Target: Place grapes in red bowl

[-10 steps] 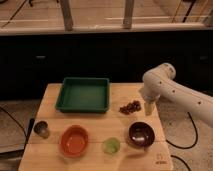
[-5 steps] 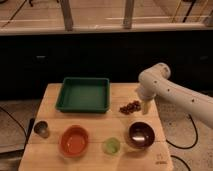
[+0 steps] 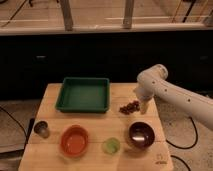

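The grapes (image 3: 129, 107), a small dark reddish-purple bunch, lie on the wooden table (image 3: 95, 160) right of the green tray. The red bowl (image 3: 74, 140), orange-red with a lighter inside, stands near the front left of the table and looks empty. My gripper (image 3: 144, 105) hangs from the white arm just right of the grapes, close beside them and well above the table.
A green square tray (image 3: 83, 93) sits at the back middle. A dark maroon bowl (image 3: 140, 134) stands front right, a small green cup (image 3: 111, 145) between the two bowls, and a small metal cup (image 3: 41, 129) at the left edge.
The arm and gripper have shifted a little left, closer to the grapes. The grapes and bowls have not moved.
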You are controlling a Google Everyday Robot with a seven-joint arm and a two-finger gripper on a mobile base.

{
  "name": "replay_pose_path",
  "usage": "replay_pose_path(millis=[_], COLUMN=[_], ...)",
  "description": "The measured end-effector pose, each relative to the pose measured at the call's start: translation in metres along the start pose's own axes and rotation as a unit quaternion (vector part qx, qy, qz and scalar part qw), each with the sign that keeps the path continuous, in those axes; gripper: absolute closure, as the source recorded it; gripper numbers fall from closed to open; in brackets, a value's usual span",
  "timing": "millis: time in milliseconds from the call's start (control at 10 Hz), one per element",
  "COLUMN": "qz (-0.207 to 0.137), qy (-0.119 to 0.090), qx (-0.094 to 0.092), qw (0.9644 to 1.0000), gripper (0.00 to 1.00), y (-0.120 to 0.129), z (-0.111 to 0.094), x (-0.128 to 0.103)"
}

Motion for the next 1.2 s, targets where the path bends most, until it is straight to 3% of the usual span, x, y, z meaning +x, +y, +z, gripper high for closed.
replay_pose_path(millis=[1200], qz=[-0.014], qy=[-0.025], qx=[-0.016], qw=[0.9995], gripper=[0.20], y=[-0.002], z=[0.042], x=[-0.007])
